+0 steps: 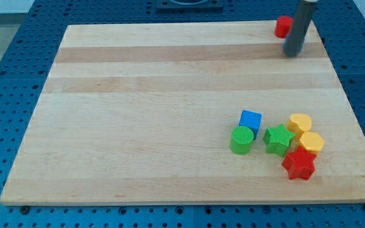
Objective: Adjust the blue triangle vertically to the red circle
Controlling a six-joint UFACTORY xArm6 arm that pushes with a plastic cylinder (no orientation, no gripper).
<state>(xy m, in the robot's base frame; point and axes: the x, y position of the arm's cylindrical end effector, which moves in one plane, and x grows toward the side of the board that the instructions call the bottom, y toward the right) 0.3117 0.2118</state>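
My tip [293,54] rests on the board near the view's top right corner. A red block [282,26] lies just up and left of it, partly hidden by the rod; its shape is hard to make out. A blue block [250,120], which looks squarish from here, sits far below in the view's lower right, at the top left of a cluster. The tip is well apart from the blue block.
The cluster holds a green cylinder [241,140], a green star [278,139], a yellow rounded block [300,122], a yellow hexagon [311,142] and a red star [298,164]. The wooden board [138,114] lies on a blue perforated table.
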